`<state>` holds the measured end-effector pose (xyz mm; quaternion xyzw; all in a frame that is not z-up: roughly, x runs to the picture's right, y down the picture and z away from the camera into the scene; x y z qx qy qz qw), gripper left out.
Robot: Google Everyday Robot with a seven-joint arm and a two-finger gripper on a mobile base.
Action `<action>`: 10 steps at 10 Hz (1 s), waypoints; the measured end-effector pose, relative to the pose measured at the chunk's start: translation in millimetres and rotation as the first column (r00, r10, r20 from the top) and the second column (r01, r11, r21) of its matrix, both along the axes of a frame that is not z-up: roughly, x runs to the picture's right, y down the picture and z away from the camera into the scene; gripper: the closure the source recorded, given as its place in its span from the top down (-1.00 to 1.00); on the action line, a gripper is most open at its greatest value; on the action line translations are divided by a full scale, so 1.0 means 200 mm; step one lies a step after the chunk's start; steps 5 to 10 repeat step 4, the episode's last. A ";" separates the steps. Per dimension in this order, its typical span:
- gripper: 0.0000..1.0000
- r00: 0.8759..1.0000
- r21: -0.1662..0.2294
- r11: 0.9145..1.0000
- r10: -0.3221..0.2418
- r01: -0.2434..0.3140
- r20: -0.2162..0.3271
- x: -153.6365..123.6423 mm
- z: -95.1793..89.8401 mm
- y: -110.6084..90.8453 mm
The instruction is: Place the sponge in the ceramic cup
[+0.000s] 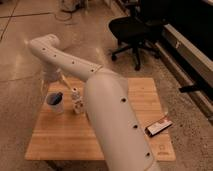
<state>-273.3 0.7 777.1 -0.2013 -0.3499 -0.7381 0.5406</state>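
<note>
The ceramic cup (pixel 55 106), pale and round, stands on the left part of the wooden table (pixel 55 142). The blue sponge (pixel 55 96) lies in the cup's mouth, with its top showing above the rim. My gripper (pixel 56 81) hangs just above the cup and sponge, at the end of the white arm (pixel 110 110) that reaches in from the lower right. It appears apart from the sponge.
A small white patterned bottle (pixel 76 98) stands right next to the cup. A flat red-white-black box (pixel 158 126) lies near the table's right edge. The arm hides the table's middle. A black office chair (pixel 131 31) stands on the floor behind.
</note>
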 end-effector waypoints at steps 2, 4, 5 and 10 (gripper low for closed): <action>0.60 1.000 0.003 1.000 0.004 -0.004 0.002 0.00 0.00 -0.01; 0.60 1.000 0.004 1.000 0.005 -0.005 0.003 0.00 0.00 -0.01; 0.60 1.000 0.004 1.000 0.005 -0.005 0.003 0.00 0.00 -0.01; 0.60 1.000 0.004 1.000 0.005 -0.005 0.003 0.00 0.00 -0.01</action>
